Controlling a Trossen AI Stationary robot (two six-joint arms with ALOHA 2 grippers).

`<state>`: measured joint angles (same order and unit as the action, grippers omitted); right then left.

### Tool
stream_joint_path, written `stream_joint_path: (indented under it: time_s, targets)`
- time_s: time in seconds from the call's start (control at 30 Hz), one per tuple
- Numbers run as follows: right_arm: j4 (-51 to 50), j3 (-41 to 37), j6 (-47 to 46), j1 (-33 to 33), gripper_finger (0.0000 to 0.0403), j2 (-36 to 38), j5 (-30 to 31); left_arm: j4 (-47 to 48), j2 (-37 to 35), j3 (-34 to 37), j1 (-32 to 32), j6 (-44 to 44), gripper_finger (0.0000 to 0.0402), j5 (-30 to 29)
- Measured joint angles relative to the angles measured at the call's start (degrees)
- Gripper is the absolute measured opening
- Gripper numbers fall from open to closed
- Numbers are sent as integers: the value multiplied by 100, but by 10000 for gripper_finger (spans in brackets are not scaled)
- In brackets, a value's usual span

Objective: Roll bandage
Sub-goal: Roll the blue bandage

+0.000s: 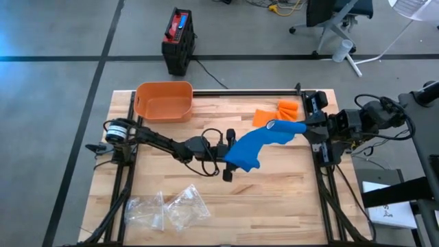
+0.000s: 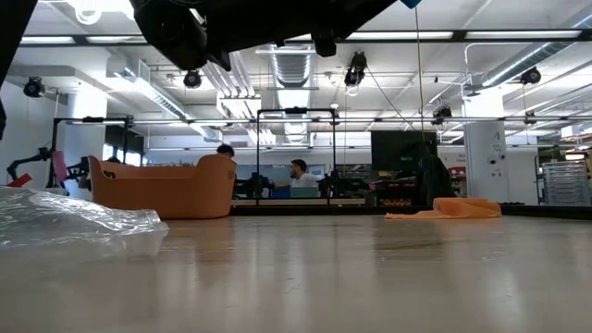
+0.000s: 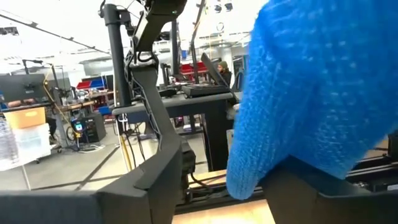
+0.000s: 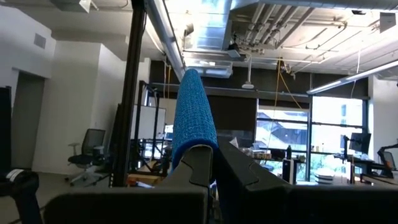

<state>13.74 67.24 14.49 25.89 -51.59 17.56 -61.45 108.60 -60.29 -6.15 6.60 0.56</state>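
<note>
Bandage (image 1: 264, 140) is off the bench entirely, a blue strip slung in the air between my two arms above the middle of the bench, nearer the right edge. Its far end is a rolled-up coil, gripped by one end in the right pincer (image 1: 304, 127), whose fingers are fully closed on the cloth; the right wrist view shows the coil (image 4: 191, 118) rising straight out of that grip. The other end widens and droops over the left pincer (image 1: 228, 161), near the bench's centre. From the left wrist view the blue weave (image 3: 317, 93) hangs across my own dark fingers (image 3: 155, 180), but I cannot tell whether they are clamping it or standing part open with the cloth merely draped on them.

I judge the rolling is under way: the strip looks loose toward the left, but a tight coil shows at the right pincer. To do this step well I would keep the right arm steady as an anchor with light tension, make sure of a firm hold at the left end, then turn the left wrist so the cloth winds onto itself evenly, feeding slack slowly. Too much pull could drag it from the right grip; too little and the turns will go slack and crooked.

Around it: orange cloths (image 1: 278, 111) lie toward the far right corner, an orange bin (image 1: 164, 100) at the far left, and clear plastic bags (image 1: 168, 209) near the front left corner.
</note>
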Motion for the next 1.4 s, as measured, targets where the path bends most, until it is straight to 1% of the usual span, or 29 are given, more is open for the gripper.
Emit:
stream_joint_path:
  time_s: [0.03,0.1,0.17,0.23,0.27,0.3,0.37,0.47,0.53,0.63,0.7,0.77,0.87,0.9,0.97,1.07,1.17,1.3,1.4]
  targets:
    - [0,0,2,0,3,0,-2,0,-2,0,0,-70,184,-6]
    - [-2,0,6,0,3,0,-2,0,-8,0,11,-230,155,-44]
    - [-6,0,6,0,3,0,-2,7,-20,0,14,-285,107,-148]
    - [0,0,6,0,3,0,-2,89,-35,0,28,-289,44,-160]
    - [9,0,7,0,3,0,-2,131,-44,0,28,-311,23,-185]
    - [11,0,25,0,3,0,-1,161,-48,10,28,-360,14,-288]
    - [8,0,136,-2,3,1,22,246,-58,47,26,-419,14,-567]
    - [4,-13,193,-2,3,-29,46,298,-75,255,24,-488,4,-1051]
    - [-11,-23,218,-2,3,-66,46,307,-116,489,27,-652,3,-1396]
    - [-105,-33,220,-2,3,-81,46,307,-411,1055,33,-844,1,-2191]
    - [-156,-33,222,-4,3,-66,93,299,-766,1583,33,-884,1,-2828]
    - [-173,-33,223,-2,3,-64,294,352,-1243,2214,33,-932,1,-3516]
    - [-301,-33,222,-4,3,-22,369,432,-2161,3188,5,-1165,0,-4453]
    - [-304,-33,216,-4,3,10,374,459,-2509,3511,-16,-1276,0,-4725]
    - [-290,-29,290,-4,3,105,542,527,-3197,4099,-69,-1443,0,-5070]
    - [-275,32,537,-4,3,266,914,559,-4231,4795,-156,-1486,0,-5307]
    - [-269,165,876,-7,3,426,1277,752,-5131,5291,-194,-1487,0,-5361]
    - [-233,516,1583,-7,3,490,1886,1413,-6093,5628,-208,-1483,0,-5359]
    - [-234,825,2023,-7,3,461,2305,2038,-6570,5659,-208,-1486,0,-5357]
